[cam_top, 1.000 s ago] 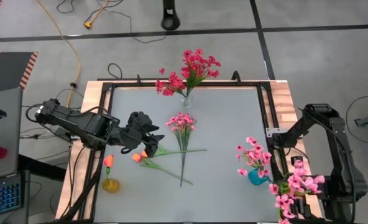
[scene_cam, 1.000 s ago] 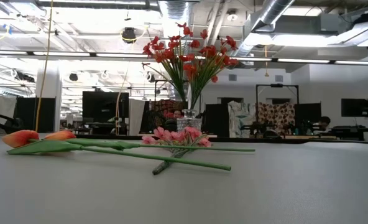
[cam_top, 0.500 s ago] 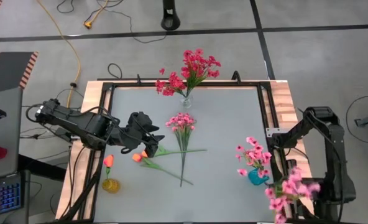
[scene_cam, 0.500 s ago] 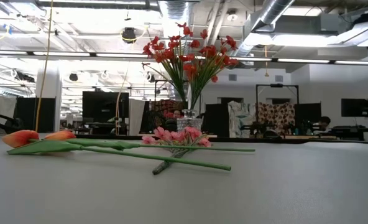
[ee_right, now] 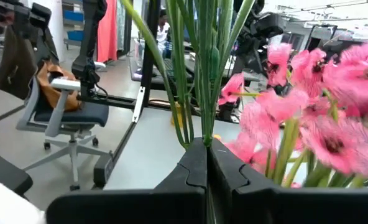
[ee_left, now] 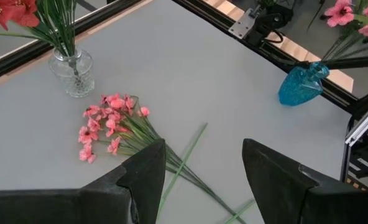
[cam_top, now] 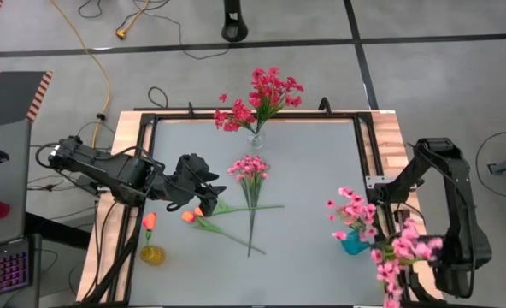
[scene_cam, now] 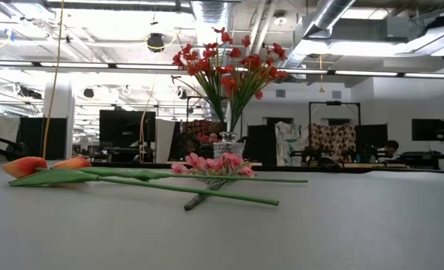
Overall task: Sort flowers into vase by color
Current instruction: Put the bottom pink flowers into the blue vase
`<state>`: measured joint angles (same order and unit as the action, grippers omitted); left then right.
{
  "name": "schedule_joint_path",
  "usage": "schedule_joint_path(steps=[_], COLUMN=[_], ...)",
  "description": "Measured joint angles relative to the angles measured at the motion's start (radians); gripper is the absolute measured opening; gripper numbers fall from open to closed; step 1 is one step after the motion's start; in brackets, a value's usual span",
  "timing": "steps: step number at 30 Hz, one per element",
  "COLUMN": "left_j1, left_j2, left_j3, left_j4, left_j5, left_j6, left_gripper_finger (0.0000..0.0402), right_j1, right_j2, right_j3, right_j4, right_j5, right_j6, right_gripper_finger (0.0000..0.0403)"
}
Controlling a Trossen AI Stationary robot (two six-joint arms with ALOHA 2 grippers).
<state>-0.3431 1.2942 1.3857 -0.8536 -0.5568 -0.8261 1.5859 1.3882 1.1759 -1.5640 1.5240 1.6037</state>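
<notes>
My right gripper [cam_top: 414,272] is shut on a pink flower spray [cam_top: 403,255] at the table's near right, beside the blue vase [cam_top: 353,244], which holds pink flowers [cam_top: 350,210]. My left gripper [cam_top: 212,190] hangs open over the table's left part, above two orange tulips [cam_top: 191,217] that lie on the table. A second pink spray [cam_top: 250,167] lies flat mid-table. A clear vase [cam_top: 255,139] at the far edge holds magenta-red flowers [cam_top: 266,92]. A yellow vase [cam_top: 151,254] holds one orange tulip. In the left wrist view the open fingers frame the lying pink spray [ee_left: 109,124]. My right gripper pinches the spray's bundle of thin green stems [ee_right: 201,127] between its two shut fingers [ee_right: 193,165]. The fingers come in level and lie across the stems. The spray is lifted clear of the table, and its pink blossoms [ee_right: 321,118] spread out to one side of the fingers.
A black frame [cam_top: 150,120] runs round the grey tabletop, with wooden boards [cam_top: 390,141] at its sides. The long stems [cam_top: 251,224] of the lying flowers cross mid-table. Open grey surface lies between them and the blue vase [ee_left: 299,84].
My right gripper has sunk a little with the pink spray, whose blossoms have swayed beside the blue vase. The flowers on the table lie as before.
</notes>
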Motion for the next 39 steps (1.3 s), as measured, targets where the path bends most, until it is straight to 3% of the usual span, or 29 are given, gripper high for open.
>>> schedule_joint_path(steps=[13,32,39], left_j1=[0.0,0.0,0.0], left_j2=[0.0,0.0,0.0], left_j3=[0.0,0.0,0.0], left_j4=[0.0,0.0,0.0], left_j5=[-0.003,-0.005,-0.004], left_j6=[-0.002,-0.017,-0.017], left_gripper_finger=[0.02,0.02,0.02], right_j1=[0.035,0.027,0.006], right_j2=[-0.035,-0.026,-0.026], right_j3=[-0.016,-0.197,-0.197], right_j4=[0.017,0.041,0.057], right_j5=[-0.055,-0.062,-0.251], right_j6=[0.002,0.246,0.274], right_gripper_finger=[0.0024,0.0032,0.0033])
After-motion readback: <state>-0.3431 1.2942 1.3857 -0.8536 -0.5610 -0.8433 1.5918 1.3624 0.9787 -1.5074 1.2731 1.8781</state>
